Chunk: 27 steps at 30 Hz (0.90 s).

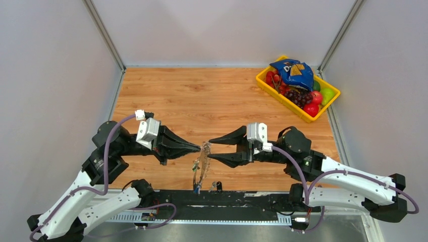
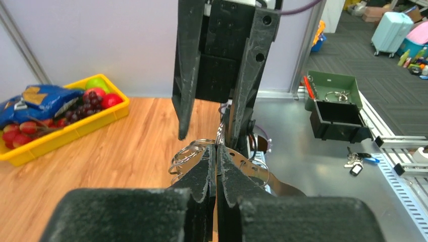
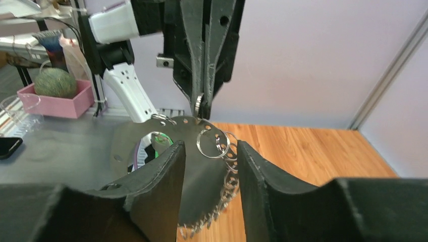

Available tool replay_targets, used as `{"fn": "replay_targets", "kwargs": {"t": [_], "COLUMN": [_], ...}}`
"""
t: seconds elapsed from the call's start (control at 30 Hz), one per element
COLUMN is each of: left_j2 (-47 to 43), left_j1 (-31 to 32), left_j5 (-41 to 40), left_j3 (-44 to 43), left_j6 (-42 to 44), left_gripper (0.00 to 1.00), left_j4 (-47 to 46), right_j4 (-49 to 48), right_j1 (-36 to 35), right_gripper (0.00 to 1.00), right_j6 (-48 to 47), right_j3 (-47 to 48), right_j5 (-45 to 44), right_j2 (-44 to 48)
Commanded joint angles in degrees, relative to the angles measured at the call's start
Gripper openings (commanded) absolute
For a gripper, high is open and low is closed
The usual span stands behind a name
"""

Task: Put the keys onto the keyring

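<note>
Keyring (image 1: 203, 157) hangs in the air over the wooden tabletop (image 1: 202, 96), right between the two tools. Far behind the keyring and off to its right sits a yellow basket (image 1: 278, 99) full of fruit, with a blue bag on top.

The left tool (image 1: 198, 147) is closed tight and pinches the top edge of the keyring. The right tool (image 1: 209, 149) is open, with its two fingers spread apart just beside the keyring.

From above, the keyring looks like a thin shiny line. Tiny bits hang at its end nearest the arm bases, but they are too small to make out.

The right wrist view shows much more. There the keyring is a flat grey band with a row of holes along its edge, and small rings (image 3: 213, 142) hang from those holes. Part of the band sits between the right tool's fingers (image 3: 166, 191). I cannot tell if they touch it.

Only the left wrist view shows what is off to the right of the keyring. A green box (image 2: 333, 91) stands on a grey metal top there. Closer to the keyring than the box is a little bunch of keys (image 2: 356, 162) with a blue tag.
</note>
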State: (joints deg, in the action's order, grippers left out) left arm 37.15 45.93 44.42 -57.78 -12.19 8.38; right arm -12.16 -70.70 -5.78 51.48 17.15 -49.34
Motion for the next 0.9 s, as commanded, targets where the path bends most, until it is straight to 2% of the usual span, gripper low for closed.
{"fn": "replay_targets", "kwargs": {"t": [0.0,0.07,0.17,0.27,0.4,0.6,0.87], "left_j2": [1.26,2.29,4.46,7.59,11.23,13.06,16.29], "left_j1": [-0.14,-0.15,-0.14,-0.14,-0.16,-0.19,0.63], "left_j5": [-4.21,-5.59,-6.53,-6.61,-6.25,-10.72,-10.30], "left_j3": [-6.85,-9.67,-14.60,-17.51,-20.90,-23.20,-24.67], "left_j6": [6.83,8.95,11.77,14.42,15.59,16.77,17.62], "left_gripper": [0.00,0.00,0.00,0.00,0.00,0.00,0.00], "left_j4": [15.71,21.98,32.25,38.74,45.92,49.42,50.51], "right_j4": [18.48,23.45,29.06,37.58,46.37,49.08,49.45], "right_j1": [0.11,0.08,0.12,0.12,0.11,0.12,0.08], "right_gripper": [0.50,0.55,0.56,0.56,0.50,0.43,0.34], "right_j6": [-0.23,-0.47,-1.07,-1.33,-2.24,-4.40,-6.28], "right_j3": [7.37,9.71,12.39,18.11,25.27,27.87,29.90], "right_j5": [-4.69,-5.25,-4.90,-6.18,-2.19,-1.59,-1.72], "right_j2": [1.02,1.07,0.72,-3.17,-9.40,-12.38,-15.63]}}
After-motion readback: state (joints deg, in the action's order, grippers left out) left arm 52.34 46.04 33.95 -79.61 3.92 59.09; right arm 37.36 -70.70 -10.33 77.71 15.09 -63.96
